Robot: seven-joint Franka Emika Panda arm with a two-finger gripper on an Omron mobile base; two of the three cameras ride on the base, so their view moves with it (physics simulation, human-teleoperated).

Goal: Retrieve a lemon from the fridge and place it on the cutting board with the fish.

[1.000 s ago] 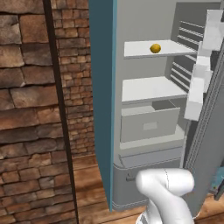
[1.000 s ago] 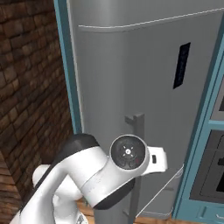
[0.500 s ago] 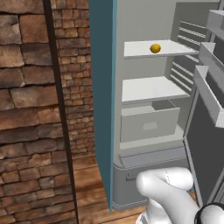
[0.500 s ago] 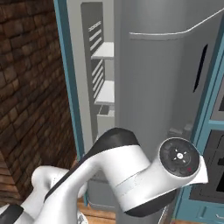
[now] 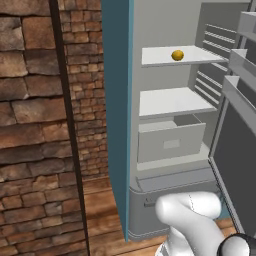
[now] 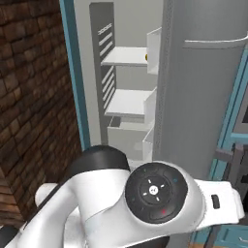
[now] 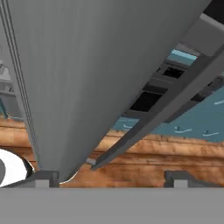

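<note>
**Fridge door swung open, lemon on the top shelf, pincer spread wide beside the door handle**

Left base view: the fridge (image 5: 170,125) stands open beside a brick wall (image 5: 35,125), its teal side trim facing the camera. The lemon (image 5: 177,55) sits on the upper white shelf (image 5: 165,56), near the middle of the shelf's width and apart from the back wall. Below it lies a second white shelf (image 5: 170,102), and under that a pale drawer (image 5: 171,142). The open door (image 5: 237,150), with its inner racks, rises along the right edge of the view. The white arm (image 5: 192,220) enters at the lower right, in front of the fridge's base.

Right base view: the door's grey outer face (image 6: 203,87) fills the middle right, hiding most of the interior; a sliver of the lemon (image 6: 146,56) shows at the door's edge on the upper shelf. The arm's wrist joint lies near, low in the view.

Hand view: the gripper (image 7: 111,177) stands wide apart, both finger tips at the bottom edge with nothing between them. The grey door surface (image 7: 87,65) lies just ahead, with its long handle (image 7: 153,127) running diagonally; wooden floor (image 7: 166,162) lies beyond.
</note>
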